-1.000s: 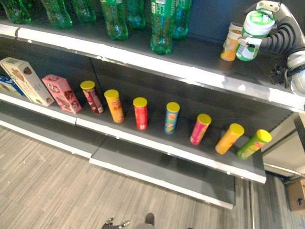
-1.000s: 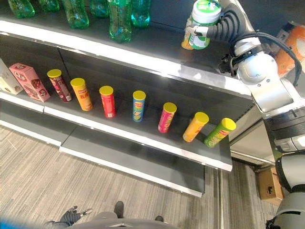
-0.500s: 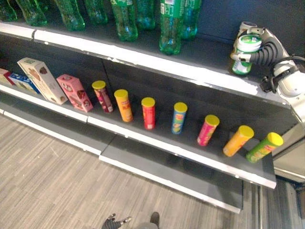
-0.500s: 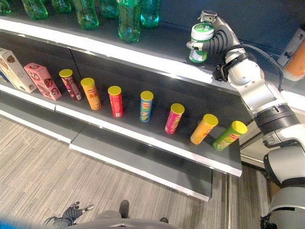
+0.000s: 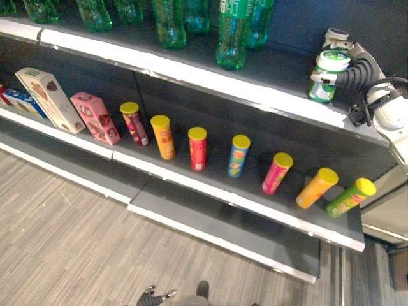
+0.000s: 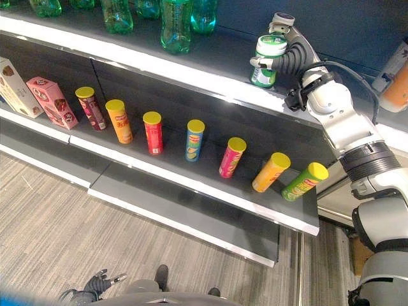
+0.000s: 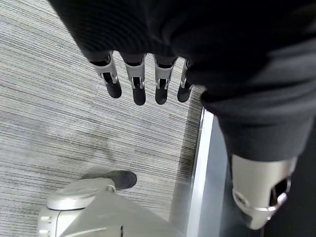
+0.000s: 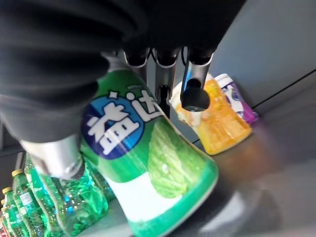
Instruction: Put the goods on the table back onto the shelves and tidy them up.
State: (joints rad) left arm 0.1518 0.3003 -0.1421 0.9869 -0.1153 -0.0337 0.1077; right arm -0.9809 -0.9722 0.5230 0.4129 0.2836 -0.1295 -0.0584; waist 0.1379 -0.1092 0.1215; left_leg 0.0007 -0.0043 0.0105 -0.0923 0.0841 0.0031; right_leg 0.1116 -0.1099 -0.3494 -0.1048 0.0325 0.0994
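Right eye view: right hand [image 6: 288,58] is curled round a green-and-white gum jar [image 6: 266,60], fingers behind it and thumb in front, holding it at the right end of the top shelf [image 6: 191,67]. A second ago the jar was high and tilted forward beside an orange jar; half a second ago it was already lower and upright, and now it sits about the same, base at or just off the shelf board, so the lowering looks nearly finished; contact can't be confirmed. The camera shifted across these frames too, so part of the apparent move is the view. Right wrist view shows the jar's label wedged between thumb and fingers, with the orange jar [image 8: 217,121] and a purple pack [image 8: 237,96] just behind on the same shelf, green soda bottles [image 8: 59,202] farther along. Judgement: placement step is at its end, next call is letting go without knocking the orange jar. Middle shelf [image 5: 210,188] carries a row of crisp tubes [image 5: 197,148], all standing upright, plus snack boxes [image 5: 44,99] at the left. Left hand [image 7: 140,81] hangs over the floor [image 7: 59,113], fingers straight, holding nothing.
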